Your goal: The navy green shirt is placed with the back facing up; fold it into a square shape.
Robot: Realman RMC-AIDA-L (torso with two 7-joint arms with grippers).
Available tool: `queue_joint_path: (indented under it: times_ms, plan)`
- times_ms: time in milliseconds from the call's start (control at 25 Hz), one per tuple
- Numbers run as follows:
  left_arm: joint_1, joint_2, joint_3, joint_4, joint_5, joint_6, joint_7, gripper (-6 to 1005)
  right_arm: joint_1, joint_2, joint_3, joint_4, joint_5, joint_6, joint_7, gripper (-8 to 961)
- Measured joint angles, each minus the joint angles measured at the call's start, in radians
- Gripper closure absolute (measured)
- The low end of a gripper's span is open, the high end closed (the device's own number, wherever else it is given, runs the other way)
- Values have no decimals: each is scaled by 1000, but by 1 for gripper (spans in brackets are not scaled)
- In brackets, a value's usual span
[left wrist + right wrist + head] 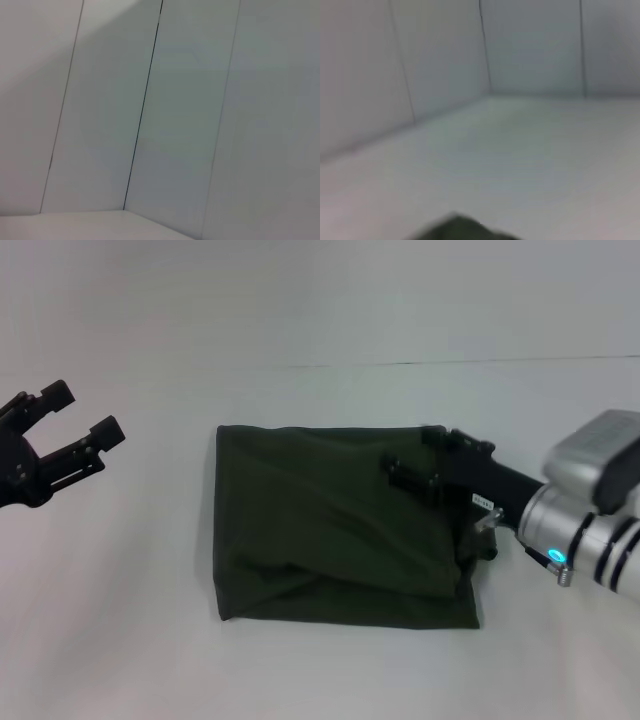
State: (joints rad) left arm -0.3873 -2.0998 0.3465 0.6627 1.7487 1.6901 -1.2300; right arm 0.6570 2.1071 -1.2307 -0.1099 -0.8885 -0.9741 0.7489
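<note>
Two arms share our view. Nearest us, the navy green shirt [340,525] lies folded into a rough rectangle on the white counter [120,640]. Our right end effector [418,472] rests low on its far right corner, probably pressing or releasing the fold; its grip is open. Our left end effector [82,418] hangs spread open, well clear.

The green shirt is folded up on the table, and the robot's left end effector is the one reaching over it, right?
Not quite. In the head view the right end effector is over the folded navy green shirt. The left end effector hangs off to the side, away from it.
</note>
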Motion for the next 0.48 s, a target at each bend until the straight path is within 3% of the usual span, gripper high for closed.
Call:
queue_joint_path:
  times_ms: [160,480]
  plan:
    - [2,0,-1,1,0,2,-10,53,-16,-5,-36,1,-14,-152,-4,158]
    - [0,0,-2,3,0,-13,-11,53,26,6,-205,-2,-55,-194,0,158]
